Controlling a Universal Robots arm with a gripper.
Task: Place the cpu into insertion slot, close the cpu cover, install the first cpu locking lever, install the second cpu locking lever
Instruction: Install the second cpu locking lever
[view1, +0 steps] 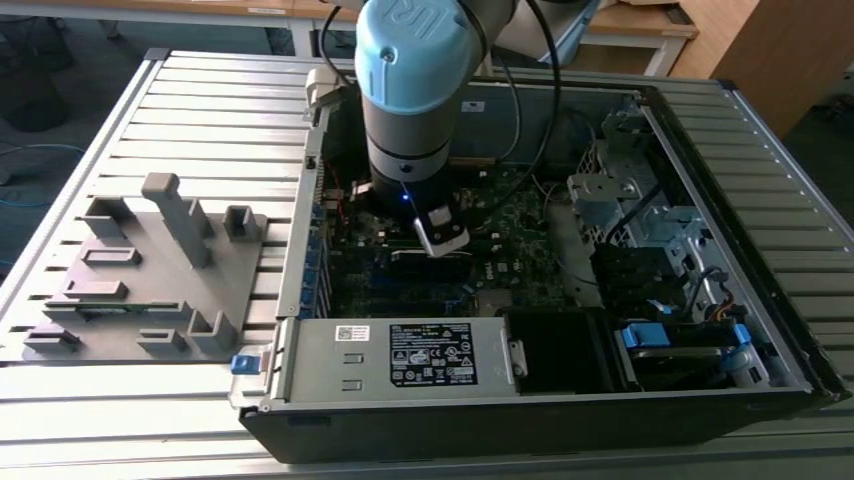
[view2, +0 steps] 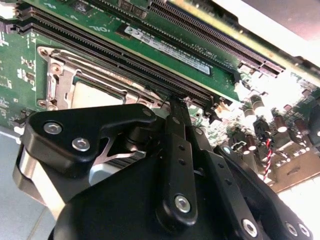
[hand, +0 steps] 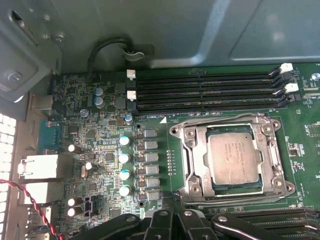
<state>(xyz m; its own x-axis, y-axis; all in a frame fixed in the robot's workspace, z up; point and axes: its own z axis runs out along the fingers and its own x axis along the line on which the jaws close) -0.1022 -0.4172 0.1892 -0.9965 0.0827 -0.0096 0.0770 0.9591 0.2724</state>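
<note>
- Gripper (view2: 172, 107): black linkage body nearest the lens in both wrist views; fingertips converge to a point just beside the insertion slot (hand: 186, 150) rim, pressed together, holding nothing.
- Computer case (view1: 561, 420): open on the slatted table (view1: 80, 400); the arm (view1: 414, 90) hides much of the motherboard (hand: 100, 145).
- Cpu cover (hand: 272, 160): closed, framing the chip.
- Cpu (hand: 233, 158): seated in the slot; partly cut off by the gripper in the second wrist view.

A robotics lab or workshop: an opened computer case (view1: 561, 260) lies on a slotted aluminium table (view1: 214, 110) beside a grey fixture plate (view1: 147, 270) (wooden desks (view1: 641, 25) stand behind), under an industrial arm (view1: 414, 90).
</note>
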